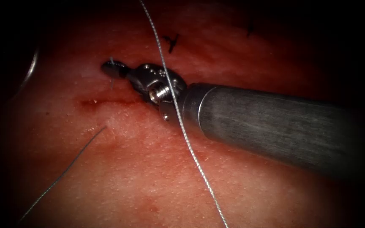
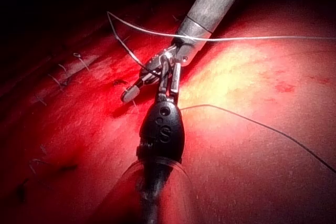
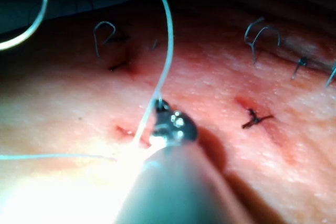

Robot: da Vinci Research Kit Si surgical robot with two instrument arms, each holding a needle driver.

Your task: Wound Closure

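Note:
The right tool [image 1: 114, 69] reaches in from the right, above the short red cut [image 1: 102, 101]. Its jaws are shut, tip low over the tissue [image 1: 148, 177]; a faint pale strand crosses the tip. The white thread [image 1: 178, 114] lies over its wrist and runs from top to bottom. A thinner dark thread [image 1: 70, 164] leaves the tissue below the cut. In the left wrist view the left tool [image 2: 167, 81] has its jaws together and empty. The right tool [image 2: 131, 94] shows beyond it. The thread [image 3: 169, 35] arcs down onto the right tool [image 3: 170, 124].
Tied stitches with cut ends sit above the right tool [image 1: 172, 41] and farther right [image 1: 250, 29]. More stitches and cut ends [image 3: 257, 35] show in the right wrist view. A bright curved arc [image 1: 31, 69] lies at the dark left edge.

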